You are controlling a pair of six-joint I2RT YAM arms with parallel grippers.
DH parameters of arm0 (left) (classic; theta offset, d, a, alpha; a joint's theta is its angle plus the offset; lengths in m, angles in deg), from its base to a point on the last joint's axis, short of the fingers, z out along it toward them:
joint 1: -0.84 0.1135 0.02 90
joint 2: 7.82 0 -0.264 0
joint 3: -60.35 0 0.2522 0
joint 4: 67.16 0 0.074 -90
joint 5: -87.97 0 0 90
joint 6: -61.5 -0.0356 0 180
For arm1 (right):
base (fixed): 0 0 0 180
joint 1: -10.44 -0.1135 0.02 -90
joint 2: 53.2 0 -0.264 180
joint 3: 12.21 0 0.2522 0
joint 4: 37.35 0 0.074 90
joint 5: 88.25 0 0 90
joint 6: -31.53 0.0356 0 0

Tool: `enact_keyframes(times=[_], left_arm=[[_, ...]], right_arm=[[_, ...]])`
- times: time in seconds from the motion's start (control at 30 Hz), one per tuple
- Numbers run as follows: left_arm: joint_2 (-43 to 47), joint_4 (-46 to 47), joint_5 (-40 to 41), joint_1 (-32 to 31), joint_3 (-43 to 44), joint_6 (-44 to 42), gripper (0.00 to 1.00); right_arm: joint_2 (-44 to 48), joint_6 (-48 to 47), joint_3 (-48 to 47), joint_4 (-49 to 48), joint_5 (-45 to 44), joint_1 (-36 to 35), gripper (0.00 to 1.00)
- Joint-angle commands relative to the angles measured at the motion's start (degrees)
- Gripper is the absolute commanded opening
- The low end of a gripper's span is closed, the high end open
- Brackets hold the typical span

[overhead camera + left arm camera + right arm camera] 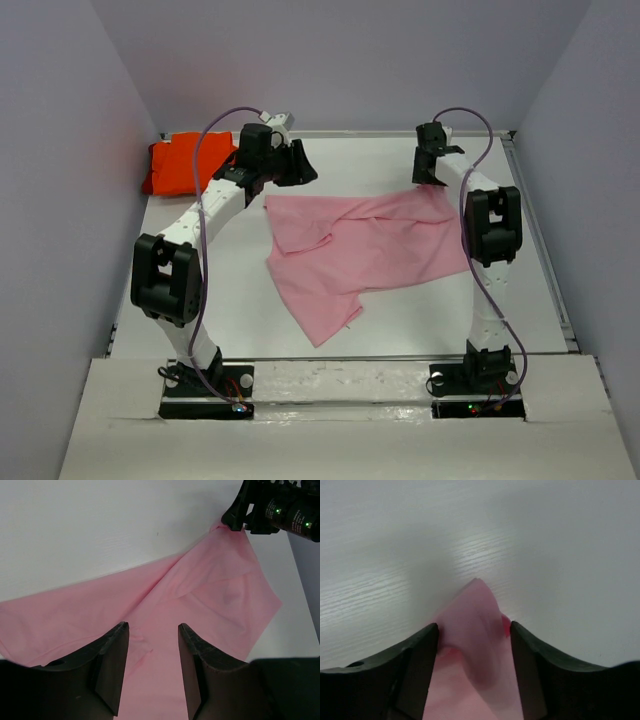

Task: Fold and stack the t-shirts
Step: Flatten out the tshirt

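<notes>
The right gripper (474,630) has its jaws closing in on a bunched corner of the pink t-shirt (380,245). The cloth fills the gap, touches both fingers (420,665) and peaks just past their tips. This is the shirt's far right corner. The left gripper (153,635) is at the shirt's far left edge, its jaws partly apart and holding nothing, with pink cloth lying below the gap. The shirt itself lies spread and creased, one part trailing off its near left side. The orange t-shirt (180,165) sits bunched beyond the pink shirt's far left corner, apart from it, on the same white table (420,320).
</notes>
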Motion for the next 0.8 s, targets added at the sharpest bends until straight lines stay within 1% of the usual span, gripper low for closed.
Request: enact_keyframes(times=[0.0, 0.03, 0.07, 0.1, 0.13, 0.17, 0.33, 0.47, 0.53, 0.6, 0.77], left_arm=[[2.9, 2.2, -2.0, 0.3, -0.5, 0.2, 0.53], [2.9, 2.2, -2.1, 0.2, -0.5, 0.3, 0.53], [2.8, 2.2, -2.3, 0.3, -0.4, 0.3, 0.53], [2.7, 2.3, -2.6, 0.2, -0.5, 0.3, 0.53], [2.8, 2.3, -2.6, 0.2, -0.5, 0.3, 0.53], [2.7, 2.3, -2.8, 0.2, -0.5, 0.4, 0.53], [2.9, 2.5, -3.6, 0.2, -0.5, 0.4, 0.53], [2.8, 2.8, -4.0, 0.2, -0.8, 0.5, 0.53], [2.3, 2.9, -4.3, 0.2, -0.8, 0.4, 0.53], [2.1, 2.9, -4.7, 0.2, -0.6, 0.6, 0.52], [1.5, 3.2, -5.5, 0.2, -0.9, 0.9, 0.52]], right_arm=[[-1.6, -0.2, -1.9, -1.1, 0.5, 1.5, 0.60], [-1.7, -0.2, -1.9, -1.1, 0.7, 1.5, 0.53], [-1.8, -0.2, -1.7, -1.3, 0.9, 1.5, 0.36], [-2.2, -0.2, -1.7, -1.4, 0.9, 2.0, 0.06], [-2.4, -0.1, -1.6, -1.4, 0.9, 2.1, 0.06], [-2.4, -0.1, -1.7, -1.4, 1.0, 2.1, 0.00], [-1.5, 0.0, -2.1, -1.9, 1.5, 2.1, 0.00], [0.5, 0.2, -2.7, -2.4, -0.5, 3.4, 0.00], [2.6, 0.9, -0.6, -3.2, 0.0, 3.4, 0.00], [6.6, 1.4, 1.4, -6.4, 2.9, 3.9, 0.00], [10.2, 2.3, 1.0, -6.7, 11.4, 5.1, 0.00]])
